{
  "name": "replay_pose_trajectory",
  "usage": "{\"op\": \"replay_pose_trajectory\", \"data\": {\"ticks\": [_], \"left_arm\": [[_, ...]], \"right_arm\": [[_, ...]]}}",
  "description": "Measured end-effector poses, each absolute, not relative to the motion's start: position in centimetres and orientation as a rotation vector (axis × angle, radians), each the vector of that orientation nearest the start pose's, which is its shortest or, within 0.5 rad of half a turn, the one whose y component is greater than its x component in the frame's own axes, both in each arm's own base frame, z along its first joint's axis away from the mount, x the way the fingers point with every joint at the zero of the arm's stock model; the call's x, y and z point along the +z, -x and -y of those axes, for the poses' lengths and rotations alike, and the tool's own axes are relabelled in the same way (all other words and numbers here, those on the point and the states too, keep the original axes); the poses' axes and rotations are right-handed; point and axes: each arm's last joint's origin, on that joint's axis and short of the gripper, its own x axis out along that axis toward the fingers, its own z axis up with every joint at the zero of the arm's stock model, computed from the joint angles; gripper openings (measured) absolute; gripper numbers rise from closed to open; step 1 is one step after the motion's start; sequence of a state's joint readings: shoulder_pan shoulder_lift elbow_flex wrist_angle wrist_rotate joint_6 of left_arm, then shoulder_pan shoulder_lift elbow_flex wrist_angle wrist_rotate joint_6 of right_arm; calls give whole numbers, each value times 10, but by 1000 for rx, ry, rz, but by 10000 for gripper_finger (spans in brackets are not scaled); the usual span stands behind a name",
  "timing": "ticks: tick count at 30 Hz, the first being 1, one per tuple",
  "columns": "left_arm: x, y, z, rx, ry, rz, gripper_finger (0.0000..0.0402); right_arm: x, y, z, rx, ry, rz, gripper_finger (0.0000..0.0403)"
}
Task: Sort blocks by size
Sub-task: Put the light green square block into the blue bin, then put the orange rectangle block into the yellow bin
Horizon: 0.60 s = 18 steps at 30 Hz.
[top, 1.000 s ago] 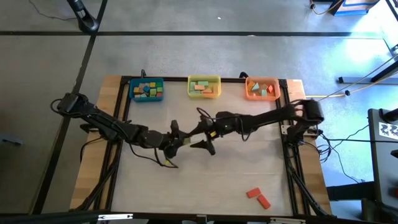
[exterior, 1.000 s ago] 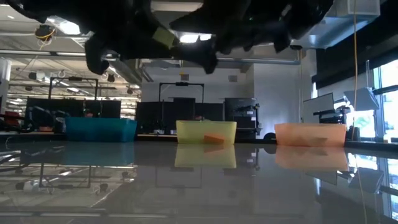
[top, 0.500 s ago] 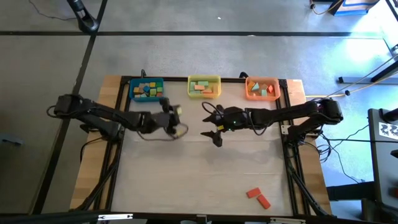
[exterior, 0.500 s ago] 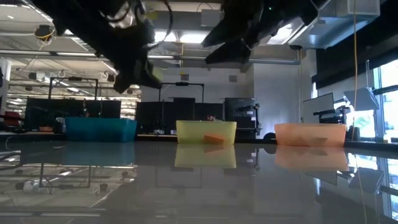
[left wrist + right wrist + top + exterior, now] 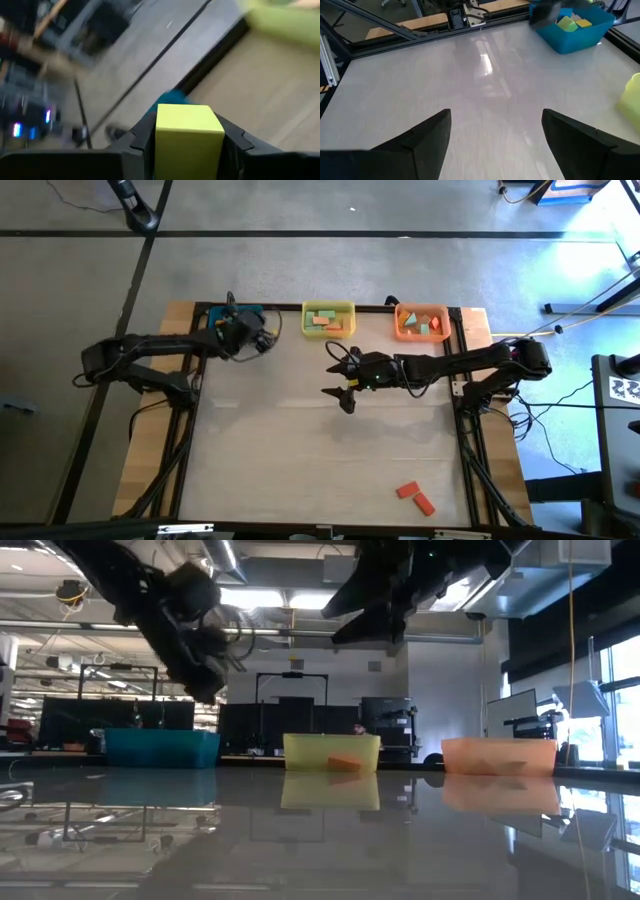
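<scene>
While a yellow block [image 5: 189, 137] sits pinched between the fingers of the left gripper [image 5: 243, 332], held above the blue bin [image 5: 222, 319] at the table's far edge, the right gripper [image 5: 341, 380] hangs over mid-table with its fingers spread wide and nothing between them.

surface: pale table [image 5: 300, 450] | far edge: blue bin [image 5: 162, 748], yellow bin [image 5: 328, 320], orange bin [image 5: 421, 322] | near right corner: two orange blocks [image 5: 415, 497]
</scene>
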State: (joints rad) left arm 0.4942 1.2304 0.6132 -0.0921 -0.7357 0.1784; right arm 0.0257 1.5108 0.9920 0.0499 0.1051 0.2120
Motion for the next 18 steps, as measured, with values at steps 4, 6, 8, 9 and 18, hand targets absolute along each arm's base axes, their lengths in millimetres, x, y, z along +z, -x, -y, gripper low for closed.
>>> {"op": "replay_pose_trajectory", "data": {"ticks": [4, 6, 8, 9, 18], "left_arm": [[198, -180, -148, 1178, -121, -878, 120], [196, -174, -155, 1156, -69, -881, 121], [195, -170, -160, 1134, -32, -874, 136], [195, -169, -161, 1125, -17, -870, 147], [195, -165, -163, 1131, 29, -866, 224]], "right_arm": [[252, -333, -6, -133, -197, -464, 308], [252, -333, -6, -133, -199, -465, 308], [252, -333, -6, -134, -201, -470, 308], [251, -333, -6, -135, -204, -471, 308], [248, -331, -5, -145, -218, -512, 308]]}}
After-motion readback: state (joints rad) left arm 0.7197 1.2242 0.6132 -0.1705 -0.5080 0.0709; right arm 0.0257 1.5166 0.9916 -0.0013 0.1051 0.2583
